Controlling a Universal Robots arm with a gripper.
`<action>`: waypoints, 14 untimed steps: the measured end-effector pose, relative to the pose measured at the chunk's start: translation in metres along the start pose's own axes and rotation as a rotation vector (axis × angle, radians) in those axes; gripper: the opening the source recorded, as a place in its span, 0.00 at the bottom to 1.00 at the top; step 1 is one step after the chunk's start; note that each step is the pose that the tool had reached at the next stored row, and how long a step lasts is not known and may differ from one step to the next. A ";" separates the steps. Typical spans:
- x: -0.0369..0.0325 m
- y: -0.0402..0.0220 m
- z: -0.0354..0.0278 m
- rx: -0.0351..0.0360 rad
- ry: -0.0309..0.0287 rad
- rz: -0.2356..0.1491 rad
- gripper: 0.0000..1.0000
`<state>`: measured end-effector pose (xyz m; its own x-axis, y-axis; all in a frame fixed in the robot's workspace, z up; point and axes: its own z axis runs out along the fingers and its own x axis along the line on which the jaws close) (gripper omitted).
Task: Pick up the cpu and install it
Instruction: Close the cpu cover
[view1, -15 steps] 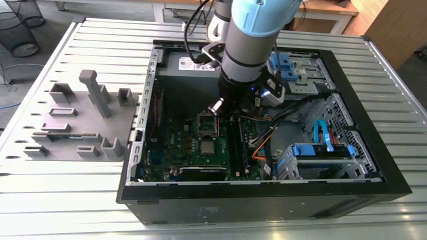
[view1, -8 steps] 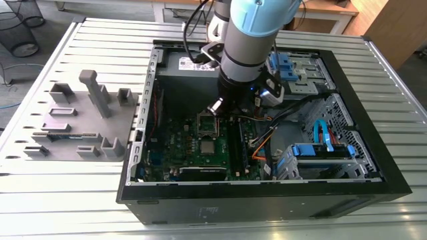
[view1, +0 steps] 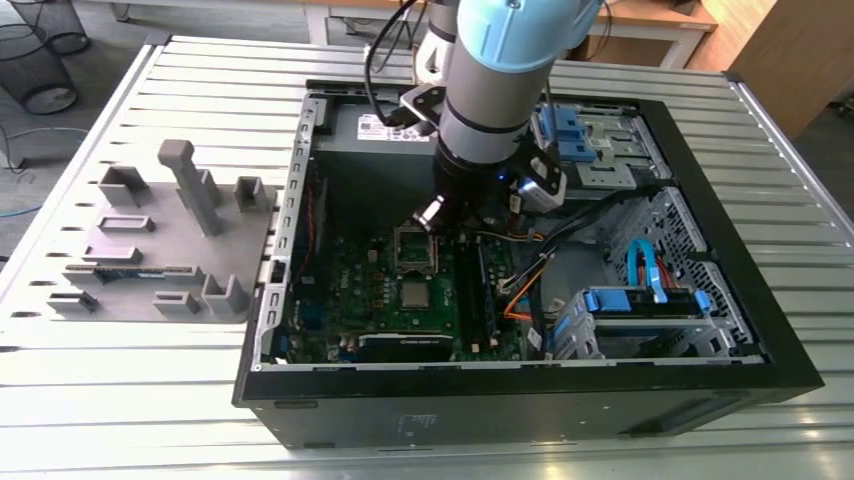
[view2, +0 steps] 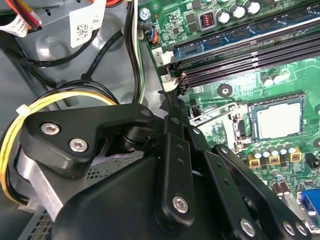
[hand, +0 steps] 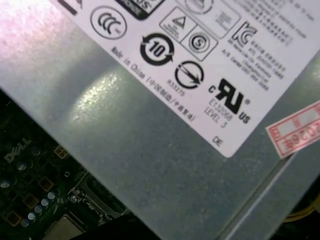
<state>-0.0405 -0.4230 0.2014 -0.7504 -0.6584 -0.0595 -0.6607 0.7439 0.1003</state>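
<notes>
The cpu (view1: 418, 293), a small dull silver square, lies flat in its socket on the green motherboard (view1: 360, 300) inside the open computer case. It also shows in the second wrist view (view2: 277, 120) and as a pale corner in the first wrist view (hand: 62, 230). The hinged socket frame (view1: 415, 250) stands raised just behind it. My gripper (view1: 434, 218) hangs inside the case above and behind the socket, apart from the cpu. Its black linkage (view2: 170, 170) crosses the second wrist view.
Black memory slots (view2: 240, 60) run beside the socket. The grey power supply (hand: 165, 150) sits at the back of the case, close to my wrist. Cables (view1: 527, 290) and blue drive bays (view1: 647, 305) crowd the exterior view's right. A grey fixture tray (view1: 147, 240) lies outside, on the left.
</notes>
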 end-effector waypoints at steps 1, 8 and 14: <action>0.0001 0.0000 -0.0001 0.0022 0.0019 0.000 0.11; -0.0001 0.0002 -0.0024 0.0110 0.0094 0.000 0.11; -0.0005 0.0007 -0.0085 0.0201 0.0177 0.001 0.11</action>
<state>-0.0404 -0.4231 0.2100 -0.7505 -0.6596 -0.0417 -0.6605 0.7465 0.0804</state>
